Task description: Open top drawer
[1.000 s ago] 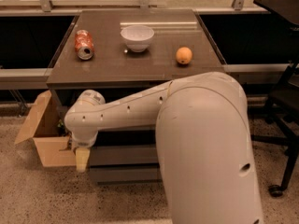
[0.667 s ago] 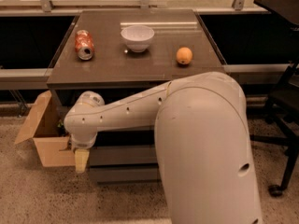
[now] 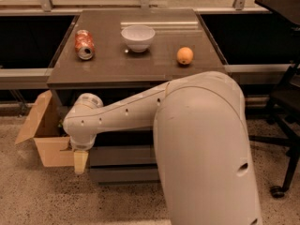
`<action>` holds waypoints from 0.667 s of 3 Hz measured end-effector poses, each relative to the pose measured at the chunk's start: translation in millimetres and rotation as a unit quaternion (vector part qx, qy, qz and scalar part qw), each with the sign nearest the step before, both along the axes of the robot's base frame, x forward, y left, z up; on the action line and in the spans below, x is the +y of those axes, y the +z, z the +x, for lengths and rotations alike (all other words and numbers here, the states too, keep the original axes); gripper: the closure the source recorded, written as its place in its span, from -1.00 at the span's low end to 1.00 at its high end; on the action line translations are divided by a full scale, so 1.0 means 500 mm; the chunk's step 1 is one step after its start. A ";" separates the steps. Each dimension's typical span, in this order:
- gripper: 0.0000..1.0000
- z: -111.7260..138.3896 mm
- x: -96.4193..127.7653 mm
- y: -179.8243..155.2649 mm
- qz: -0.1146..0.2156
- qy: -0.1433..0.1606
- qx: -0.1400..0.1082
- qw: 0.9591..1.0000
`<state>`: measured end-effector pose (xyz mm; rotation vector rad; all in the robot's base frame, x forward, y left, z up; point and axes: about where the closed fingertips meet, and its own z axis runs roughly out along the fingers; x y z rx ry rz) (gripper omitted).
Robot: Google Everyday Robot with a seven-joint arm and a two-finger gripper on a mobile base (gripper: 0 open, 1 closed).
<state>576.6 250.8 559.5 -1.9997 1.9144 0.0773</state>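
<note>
Gripper is low at the cabinet's front-left corner, pointing down at a slight tilt. Its pale yellow tip hangs just beside the open cardboard box and above the speckled floor. Can't tell how far open it is or whether it has hold of anything; it reads as one pale block from this angle. The white arm runs in from the big body at lower right and crosses the cabinet front under the tabletop. Top drawer sits right behind that arm, directly below the tabletop. It's mostly covered, with only dark strips showing above and below the arm. It looks flush with the cabinet front, though not enough of it is visible to be sure. The gripper tip is below the drawer's level, by the left ends of the two narrower drawer fronts; contact with them can't be judged. On the tabletop: a crushed red can lying on its side at left, a white bowl at centre back, and an orange to the right, all well apart. A black office chair stands at far right.
</note>
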 end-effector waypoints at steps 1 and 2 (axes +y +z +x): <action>-1.00 0.000 0.016 -0.009 0.003 0.005 -0.006 1.000; -0.51 0.000 0.016 -0.009 0.003 0.005 -0.006 1.000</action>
